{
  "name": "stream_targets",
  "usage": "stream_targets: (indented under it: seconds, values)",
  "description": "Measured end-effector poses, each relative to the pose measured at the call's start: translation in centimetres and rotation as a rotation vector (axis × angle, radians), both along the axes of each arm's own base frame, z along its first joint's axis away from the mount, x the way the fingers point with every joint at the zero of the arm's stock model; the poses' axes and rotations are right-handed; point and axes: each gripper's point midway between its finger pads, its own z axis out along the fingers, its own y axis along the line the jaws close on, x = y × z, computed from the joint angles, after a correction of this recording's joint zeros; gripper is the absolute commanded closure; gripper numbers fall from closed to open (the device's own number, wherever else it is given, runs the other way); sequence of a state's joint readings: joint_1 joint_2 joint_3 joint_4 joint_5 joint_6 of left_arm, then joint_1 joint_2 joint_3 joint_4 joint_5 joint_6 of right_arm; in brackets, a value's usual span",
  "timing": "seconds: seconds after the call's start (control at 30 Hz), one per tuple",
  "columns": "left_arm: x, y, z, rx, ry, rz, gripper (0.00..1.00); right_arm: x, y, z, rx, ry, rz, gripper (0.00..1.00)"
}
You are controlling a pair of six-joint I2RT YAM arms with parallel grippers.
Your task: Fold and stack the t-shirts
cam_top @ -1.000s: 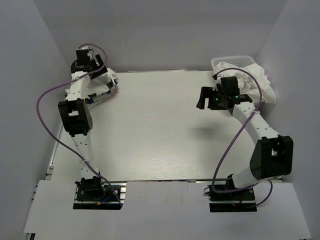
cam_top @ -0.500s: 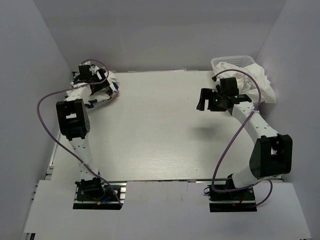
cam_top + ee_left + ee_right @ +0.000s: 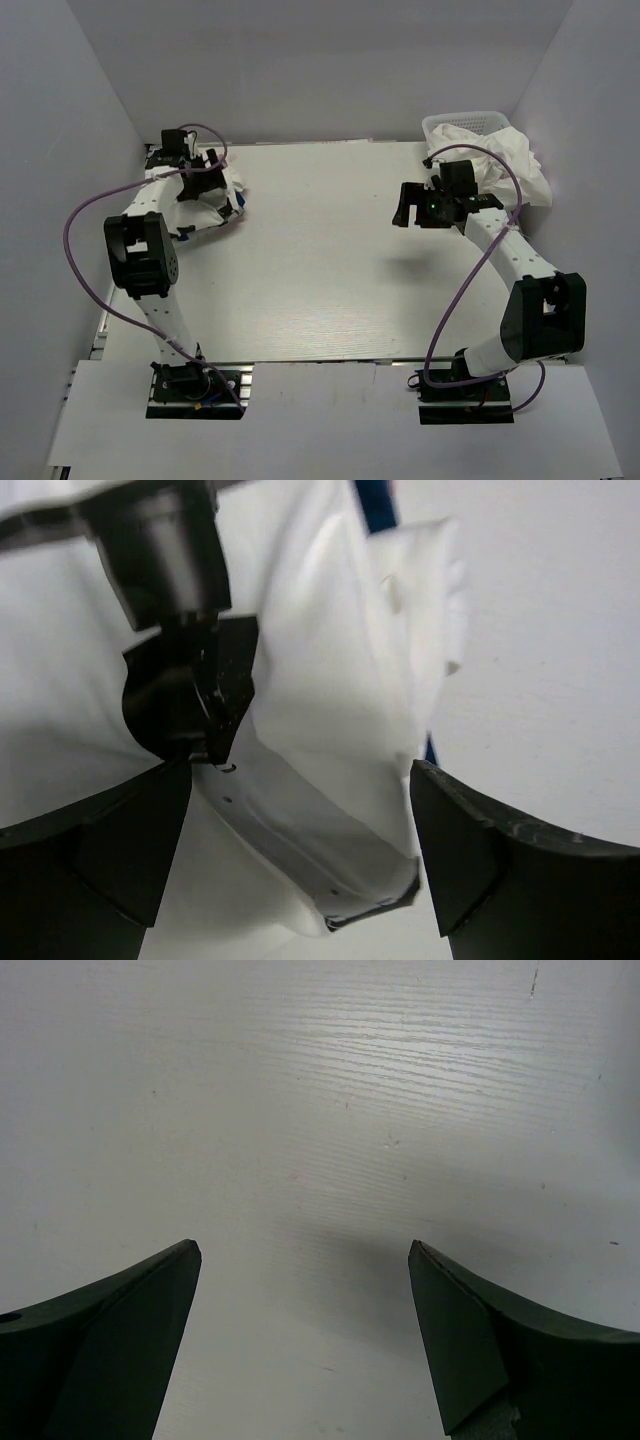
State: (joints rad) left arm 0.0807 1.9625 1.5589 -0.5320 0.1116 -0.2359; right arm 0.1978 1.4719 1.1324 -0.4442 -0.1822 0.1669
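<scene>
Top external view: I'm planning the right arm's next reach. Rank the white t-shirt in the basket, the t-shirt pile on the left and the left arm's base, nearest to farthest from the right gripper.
From the right gripper:
1. White t-shirt, in the basket, far right corner.
2. T-shirt pile, far left side.
3. Left arm's base, near left edge.

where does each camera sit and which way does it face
Top external: above and behind the arms, looking down on the table; both whole arms show, left gripper at the white t-shirts, right gripper over bare table.
Left wrist: on the left wrist, facing the t-shirts past its open fingers.
Right wrist: on the right wrist, facing bare table between its open fingers.
Shared: top and left wrist both see the t-shirts.
</scene>
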Motion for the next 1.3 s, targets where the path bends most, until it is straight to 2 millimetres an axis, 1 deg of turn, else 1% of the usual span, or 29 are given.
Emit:
stream_targets:
  seconds: [0.1,0.13,0.2,0.23,0.3,0.33,0.37,0.4,0.47,0.5,0.57,0.63,0.7,0.77,0.87,0.93,1.1,1.13,1.2,1.23,1.3]
  values:
    - [1.3,-0.3,3.0,0.036,-0.035,-0.008,0.00,0.0,0.0,0.0,0.001,-0.001,0.000,0.10]
    - [2.0,-0.3,4.4,0.054,-0.054,-0.006,0.00,0.0,0.0,0.0,0.000,-0.001,0.000,0.10]
    - [4.1,-0.6,7.1,0.094,-0.106,-0.003,0.00,0.0,0.0,0.0,0.000,-0.001,0.000,0.10]
    - [5.0,-0.7,8.1,0.114,-0.127,-0.002,0.00,0.0,0.0,0.0,-0.002,-0.003,0.001,0.10]
    - [6.8,-1.2,9.1,0.144,-0.147,-0.015,0.00,0.1,-0.1,-0.1,-0.006,-0.003,-0.002,0.10]
    - [7.6,-1.5,9.1,0.159,-0.150,-0.023,0.00,0.1,-0.2,-0.1,-0.009,-0.004,-0.004,0.10]
    - [8.1,-1.7,8.7,0.170,-0.141,-0.034,0.00,0.1,-0.2,-0.1,-0.013,-0.004,-0.005,0.10]
    - [8.4,-2.0,7.8,0.180,-0.121,-0.047,0.00,0.1,-0.3,-0.2,-0.017,-0.004,-0.007,0.10]
    - [8.2,-2.5,5.5,0.195,-0.059,-0.068,0.00,0.2,-0.5,-0.4,-0.027,-0.002,-0.010,0.10]
    - [7.7,-2.7,3.9,0.201,-0.012,-0.081,0.00,0.2,-0.6,-0.5,-0.033,0.001,-0.012,0.10]
    - [6.7,-2.9,1.4,0.209,0.064,-0.099,0.00,0.2,-0.7,-0.8,-0.044,0.007,-0.016,0.10]
    - [5.7,-2.8,0.0,0.225,0.118,-0.103,0.00,0.3,-0.9,-1.1,-0.052,0.012,-0.019,0.10]
    - [5.1,-2.4,-0.4,0.256,0.147,-0.094,0.00,0.3,-0.9,-1.3,-0.056,0.017,-0.021,0.10]
    - [5.0,-1.8,-0.1,0.296,0.151,-0.071,0.00,0.3,-0.9,-1.4,-0.057,0.019,-0.021,0.10]
    - [4.5,-0.9,0.0,0.356,0.174,-0.020,0.09,0.3,-1.0,-1.5,-0.058,0.023,-0.021,0.10]
    - [4.5,-0.2,0.1,0.389,0.179,0.019,0.10,0.4,-1.0,-1.6,-0.061,0.025,-0.022,0.10]
    - [4.7,0.6,-0.1,0.441,0.185,0.085,0.19,0.4,-1.0,-1.7,-0.063,0.027,-0.021,0.10]
    - [4.8,0.8,-0.1,0.449,0.187,0.095,0.29,0.4,-1.0,-1.7,-0.063,0.027,-0.021,0.10]
    - [4.8,1.1,-0.6,0.462,0.195,0.117,0.42,0.4,-1.0,-1.7,-0.063,0.028,-0.021,0.10]
    - [4.8,1.2,-0.8,0.467,0.199,0.128,0.63,0.4,-1.0,-1.7,-0.064,0.028,-0.021,0.10]
    - [4.7,1.4,-1.1,0.480,0.205,0.155,0.84,0.4,-1.0,-1.7,-0.064,0.028,-0.021,0.10]
